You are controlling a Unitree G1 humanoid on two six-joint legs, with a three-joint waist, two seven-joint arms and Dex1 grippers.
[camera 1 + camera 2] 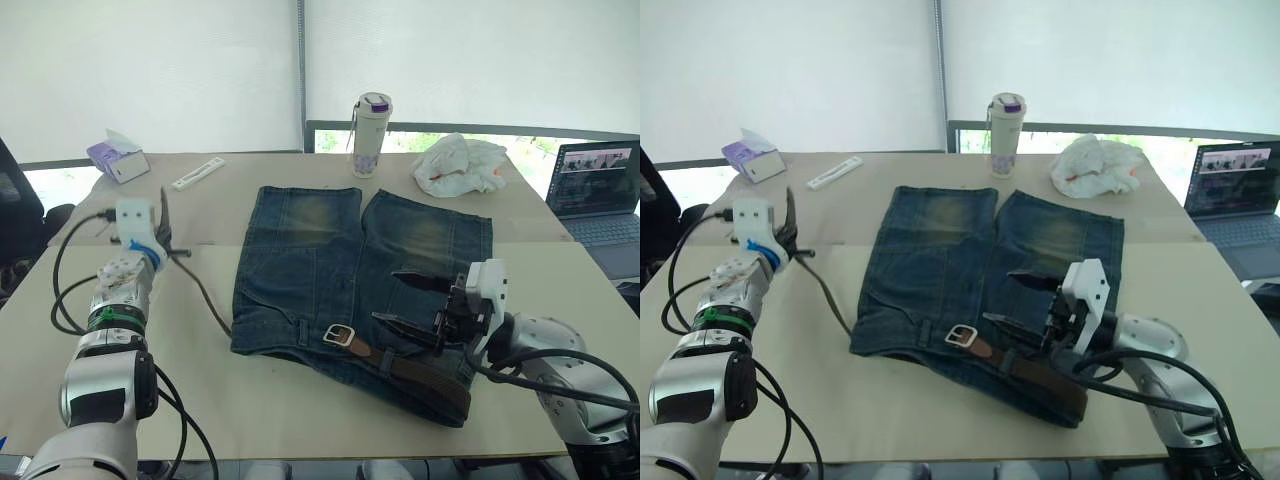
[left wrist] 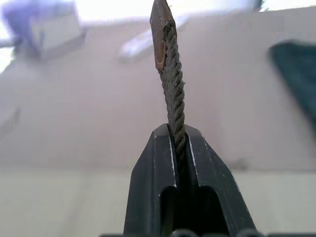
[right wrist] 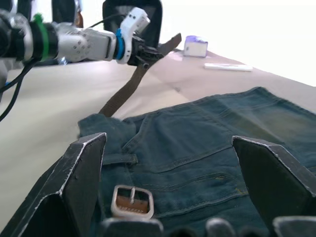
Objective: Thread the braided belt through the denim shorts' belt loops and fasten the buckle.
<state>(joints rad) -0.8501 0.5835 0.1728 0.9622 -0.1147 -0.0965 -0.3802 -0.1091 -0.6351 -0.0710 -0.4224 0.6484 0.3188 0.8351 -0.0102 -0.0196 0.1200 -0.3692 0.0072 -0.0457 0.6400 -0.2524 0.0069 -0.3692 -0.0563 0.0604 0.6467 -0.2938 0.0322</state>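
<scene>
The braided belt (image 1: 200, 285) runs along the waistband of the denim shorts (image 1: 340, 270); its tip is pinched in my left fingers (image 2: 170, 163). My right fingers (image 3: 79, 168) spread above the buckle (image 3: 132, 201), which my right wrist view shows close.

Between the left edge of the dark blue denim shorts (image 1: 340, 270) and the small square silver buckle (image 1: 339, 335), the dark-brown braided belt (image 1: 425, 377) runs under the waistband and is lost to sight. The narrow denim belt loops can be picked out along that band. The right gripper (image 1: 410, 300), its black fingers spread apart, covers part of the shorts behind it. In the left wrist view, the left gripper (image 2: 179, 138) clamps the belt, and the strap below its fingertips is swallowed between them. The open grey laptop (image 1: 603, 205) is cut off by the picture's right edge.
</scene>
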